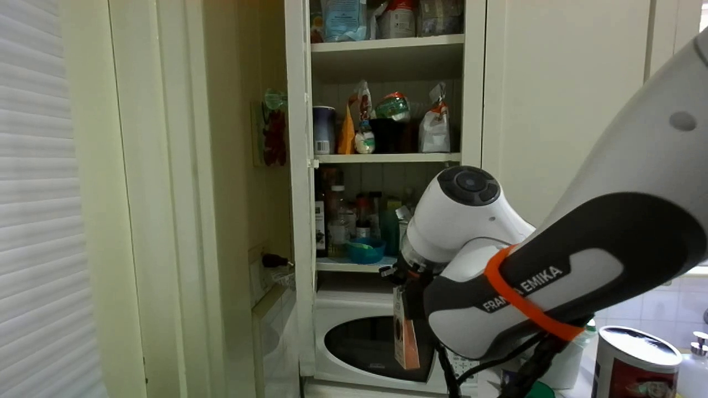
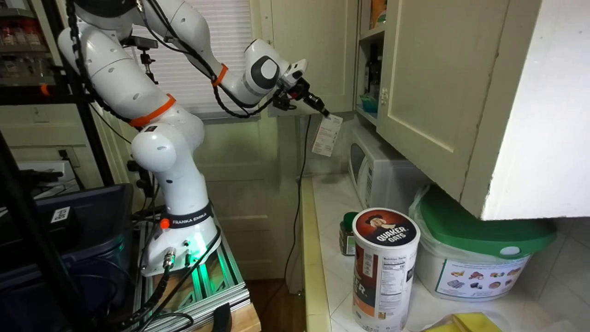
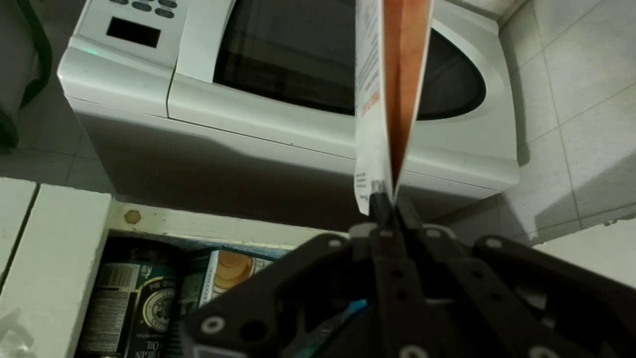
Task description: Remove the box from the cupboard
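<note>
In an exterior view the white cupboard [image 1: 473,99] stands open at upper centre. Its highest visible shelf [image 1: 387,44] has a pale blue bag [image 1: 344,21]; the middle shelf [image 1: 387,158] has a dark blue can [image 1: 324,130], an orange packet [image 1: 347,134] and a white bag [image 1: 435,132]; the lowest shelf [image 1: 348,267] holds bottles [image 1: 338,224] and a blue bowl [image 1: 365,252]. From the right edge, the robot arm [image 1: 603,237] with its orange band [image 1: 511,293] extends toward lower centre, where the box [image 1: 406,338] hangs slightly tilted from the pincer [image 1: 408,299] (dark, and partly covered by the arm) in front of the microwave [image 1: 337,310]. White blinds [image 1: 41,199] fill the left edge, and a large tub [image 1: 636,362] stands beside a soap bottle [image 1: 695,367] at lower right.
</note>
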Action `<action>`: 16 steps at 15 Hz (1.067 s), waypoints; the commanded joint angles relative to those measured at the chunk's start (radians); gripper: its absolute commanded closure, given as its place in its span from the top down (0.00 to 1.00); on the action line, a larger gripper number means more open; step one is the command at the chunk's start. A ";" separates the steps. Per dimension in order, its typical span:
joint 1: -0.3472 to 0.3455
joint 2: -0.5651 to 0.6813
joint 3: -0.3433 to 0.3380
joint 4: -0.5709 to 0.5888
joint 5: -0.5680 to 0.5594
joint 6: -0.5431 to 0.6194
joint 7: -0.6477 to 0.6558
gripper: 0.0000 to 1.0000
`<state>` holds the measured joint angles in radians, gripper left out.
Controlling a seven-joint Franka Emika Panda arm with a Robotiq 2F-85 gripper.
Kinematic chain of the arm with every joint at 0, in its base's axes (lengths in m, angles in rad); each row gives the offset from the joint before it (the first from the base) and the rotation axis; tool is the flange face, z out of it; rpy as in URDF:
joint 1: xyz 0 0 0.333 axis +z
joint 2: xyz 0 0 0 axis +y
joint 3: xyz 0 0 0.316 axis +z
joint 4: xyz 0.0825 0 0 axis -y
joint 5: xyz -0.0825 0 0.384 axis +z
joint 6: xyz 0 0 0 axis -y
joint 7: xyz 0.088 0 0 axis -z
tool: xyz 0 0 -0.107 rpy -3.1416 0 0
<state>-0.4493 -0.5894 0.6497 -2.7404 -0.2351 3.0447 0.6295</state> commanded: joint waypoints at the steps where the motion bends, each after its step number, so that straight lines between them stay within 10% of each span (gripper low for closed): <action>1: -0.210 0.000 0.207 -0.023 -0.081 0.098 0.160 0.01; 16: -0.978 -0.071 0.844 -0.014 -0.379 0.509 0.470 0.01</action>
<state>-1.2732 -0.5668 1.3401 -2.7412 -0.5840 3.4367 0.9979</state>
